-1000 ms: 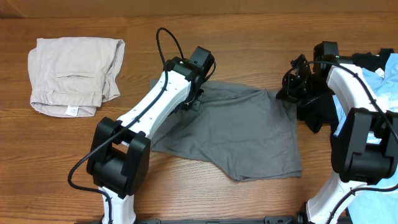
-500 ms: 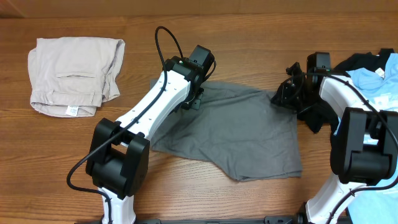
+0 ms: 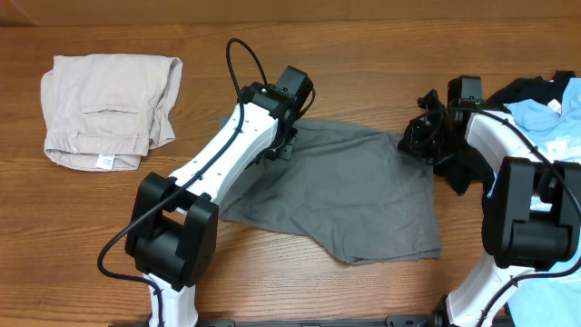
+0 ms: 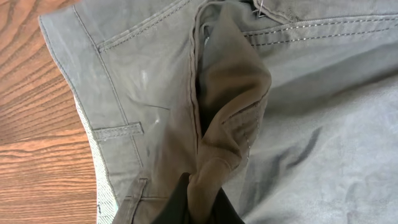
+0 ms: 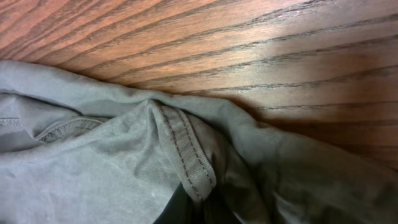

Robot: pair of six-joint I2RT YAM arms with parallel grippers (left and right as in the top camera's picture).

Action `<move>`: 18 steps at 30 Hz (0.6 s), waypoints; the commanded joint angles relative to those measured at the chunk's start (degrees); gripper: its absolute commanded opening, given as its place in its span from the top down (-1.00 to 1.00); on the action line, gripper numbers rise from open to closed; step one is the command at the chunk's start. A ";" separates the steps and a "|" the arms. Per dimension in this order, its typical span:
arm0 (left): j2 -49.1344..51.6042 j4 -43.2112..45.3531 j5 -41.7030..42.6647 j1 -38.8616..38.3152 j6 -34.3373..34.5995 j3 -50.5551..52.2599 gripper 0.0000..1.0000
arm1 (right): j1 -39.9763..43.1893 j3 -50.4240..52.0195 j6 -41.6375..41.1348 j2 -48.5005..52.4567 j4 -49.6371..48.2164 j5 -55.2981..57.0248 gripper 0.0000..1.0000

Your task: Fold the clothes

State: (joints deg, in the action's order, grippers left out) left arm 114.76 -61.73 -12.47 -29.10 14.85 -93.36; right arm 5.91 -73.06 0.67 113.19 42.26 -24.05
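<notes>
The grey shorts lie spread across the middle of the table. My left gripper is shut on a pinched fold of the grey shorts near their waistband at the upper left corner. My right gripper is shut on the shorts' upper right edge, where a stitched hem bunches between the fingers. Folded beige shorts lie at the far left. A light blue T-shirt and a black garment sit at the right edge.
The wooden table runs bare along the back and front edges. Both arms reach over the grey shorts from the front. A black cable loops above the left arm.
The right gripper moved slightly left and down onto the shorts' upper right corner, and the corner bunched. The left arm has not moved.
</notes>
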 commanded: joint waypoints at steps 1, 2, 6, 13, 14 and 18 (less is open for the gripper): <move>-1.95 -1.03 0.24 0.68 0.59 -1.27 0.92 | -0.11 0.17 -0.72 -2.51 1.70 -2.16 0.92; -1.97 -2.25 0.24 1.09 0.61 -1.25 0.92 | -0.11 0.17 -1.25 -3.08 2.75 -2.16 0.92; -1.95 -5.64 0.39 3.58 2.86 -1.22 0.92 | -0.13 0.17 -2.49 -7.10 8.13 -2.16 0.92; -1.95 -3.50 7.02 7.41 3.63 0.74 0.91 | -0.13 0.35 -6.23 -10.32 18.84 -1.60 0.92; -1.95 -2.69 7.78 7.58 3.63 1.44 0.92 | -0.13 0.44 -6.56 -10.32 19.65 -1.49 0.92; -1.95 0.70 8.02 7.72 4.79 5.01 0.92 | -0.17 0.48 -6.73 -10.32 23.61 -1.51 0.92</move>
State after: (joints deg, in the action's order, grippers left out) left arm 114.74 -62.26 -7.01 -21.15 17.72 -91.33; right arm 5.91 -72.77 -4.78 103.66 64.40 -25.50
